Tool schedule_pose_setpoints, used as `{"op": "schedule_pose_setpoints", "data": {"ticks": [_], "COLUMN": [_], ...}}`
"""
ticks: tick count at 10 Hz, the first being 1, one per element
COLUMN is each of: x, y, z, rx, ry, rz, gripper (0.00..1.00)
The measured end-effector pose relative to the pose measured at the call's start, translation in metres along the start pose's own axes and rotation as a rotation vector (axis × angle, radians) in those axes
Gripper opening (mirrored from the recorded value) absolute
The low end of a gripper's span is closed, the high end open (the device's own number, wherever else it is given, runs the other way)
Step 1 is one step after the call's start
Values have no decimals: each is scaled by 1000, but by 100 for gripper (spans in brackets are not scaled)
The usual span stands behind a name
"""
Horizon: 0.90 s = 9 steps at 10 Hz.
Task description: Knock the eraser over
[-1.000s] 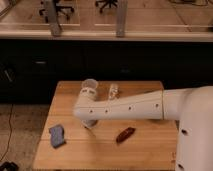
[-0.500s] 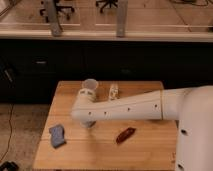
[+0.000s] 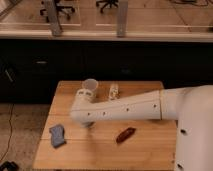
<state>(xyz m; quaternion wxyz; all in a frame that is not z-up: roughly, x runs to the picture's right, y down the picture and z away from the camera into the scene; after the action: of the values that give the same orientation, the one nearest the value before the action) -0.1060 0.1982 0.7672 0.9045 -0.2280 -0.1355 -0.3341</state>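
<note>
the white arm (image 3: 125, 107) is reaching across the wooden worktop (image 3: 150, 150) from the right and is hiding much of its middle. the gripper (image 3: 88, 123) is hanging below the arm's elbow toward the left side, mostly covered, its fingers closed on nothing visible. the eraser is showing; it is the blue-grey block by the left edge. one clear cup (image 3: 90, 87) is standing near the back edge, one white patterned bar (image 3: 114, 91) beside it, one reddish-brown object (image 3: 125, 134) toward the front.
</note>
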Motion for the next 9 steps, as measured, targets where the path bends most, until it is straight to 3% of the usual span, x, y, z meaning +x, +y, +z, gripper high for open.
{"op": "schedule_pose_setpoints", "data": {"ticks": [9], "x": [-16], "y": [-13], "z": [-1], "rx": [54], "ry": [10], "rz": [-26], "gripper": [0]}}
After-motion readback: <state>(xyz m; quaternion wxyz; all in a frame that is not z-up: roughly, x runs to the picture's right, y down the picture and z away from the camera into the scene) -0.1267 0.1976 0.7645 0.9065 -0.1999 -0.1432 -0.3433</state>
